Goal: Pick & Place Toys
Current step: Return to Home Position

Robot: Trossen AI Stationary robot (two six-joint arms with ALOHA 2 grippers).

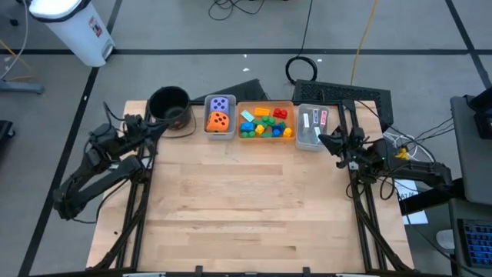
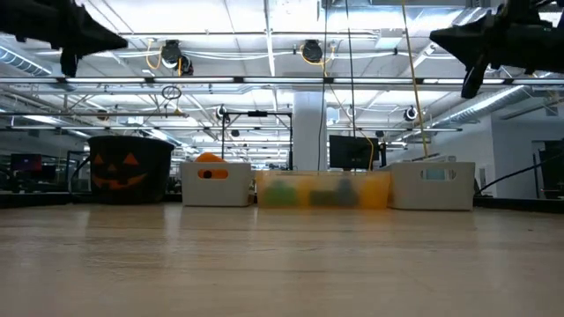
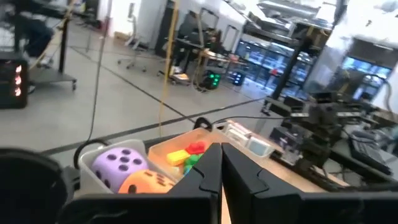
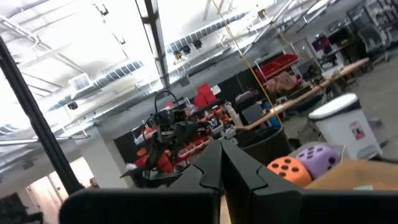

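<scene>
High view: left pincer (image 1: 159, 126) near black pot (image 1: 170, 115), right pincer (image 1: 324, 141) near upper-right grey bin (image 1: 310, 107), both closed, empty; retreat swing may clip either.

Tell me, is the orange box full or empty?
Fairly full: coloured bricks cover most of the floor of the orange bin.

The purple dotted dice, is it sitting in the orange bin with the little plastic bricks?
No, the purple dotted dice sits in the left grey rectangular bin, right beside the orange dotted dice.
</scene>
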